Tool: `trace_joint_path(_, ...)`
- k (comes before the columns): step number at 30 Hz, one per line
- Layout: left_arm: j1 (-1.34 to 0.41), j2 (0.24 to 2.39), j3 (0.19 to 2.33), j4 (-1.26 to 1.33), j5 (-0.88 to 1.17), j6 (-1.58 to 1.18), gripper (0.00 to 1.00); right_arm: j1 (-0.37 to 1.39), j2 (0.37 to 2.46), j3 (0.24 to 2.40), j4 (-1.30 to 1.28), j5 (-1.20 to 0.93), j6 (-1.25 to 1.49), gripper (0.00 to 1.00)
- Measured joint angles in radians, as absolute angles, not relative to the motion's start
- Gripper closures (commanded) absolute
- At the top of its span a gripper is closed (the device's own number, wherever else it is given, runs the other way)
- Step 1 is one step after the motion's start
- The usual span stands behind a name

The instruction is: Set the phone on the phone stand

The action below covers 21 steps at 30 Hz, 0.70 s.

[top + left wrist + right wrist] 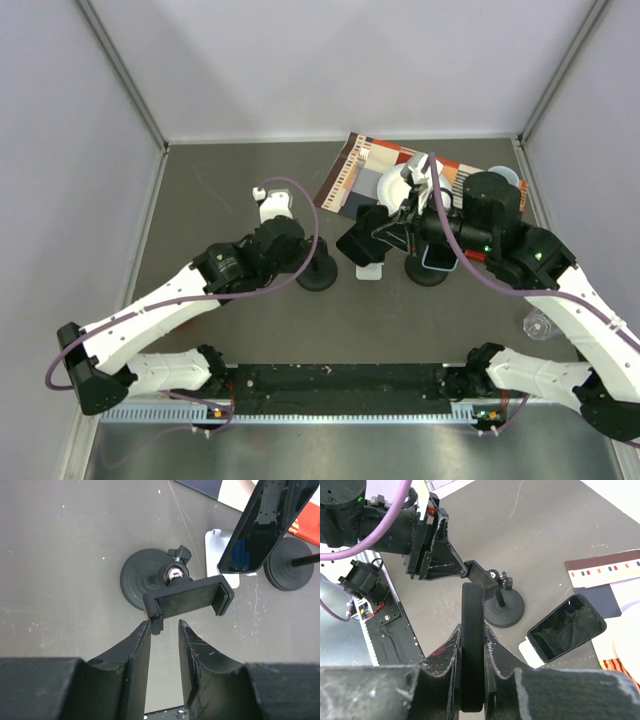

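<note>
A black phone [565, 627] leans tilted with its lower end on the small white phone stand [531, 652]. The phone [265, 525] and stand [219, 545] also show in the left wrist view, and in the top view [362, 240] above the stand [368, 272]. My right gripper [471, 630] is shut on a black flat slab [471, 605] seen edge-on; I cannot tell what it is. My left gripper [164, 623] is open and empty, its tips at the left end of a black clamp holder [190, 597].
The clamp sits on a black pole with a round base [142, 577], left of the white stand. A second round black base [287, 562] stands to its right. A patterned mat [352, 170] with a white plate [392, 185] lies at the back. A clear cup [537, 325] is near right.
</note>
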<state>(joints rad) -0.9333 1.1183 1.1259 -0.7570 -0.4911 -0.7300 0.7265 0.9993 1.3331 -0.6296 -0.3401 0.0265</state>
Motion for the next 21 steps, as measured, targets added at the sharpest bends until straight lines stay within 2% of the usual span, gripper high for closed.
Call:
trace_joint_path(6,-0.932,1.149,1.141,-0.762,-0.523,-0.724,0.70,0.727,0.981,1.320,-0.629,-0.342,0.026,1.00)
trace_joint_path(12,-0.932,1.157,1.145,-0.773,-0.534,-0.722,0.58,0.727,0.981,1.316,-0.627,-0.348,0.025,1.00)
trace_joint_path(21,-0.932,1.157,1.147,-0.778,-0.537,-0.706,0.65,0.727,0.982,1.316,-0.628,-0.374,0.020,1.00)
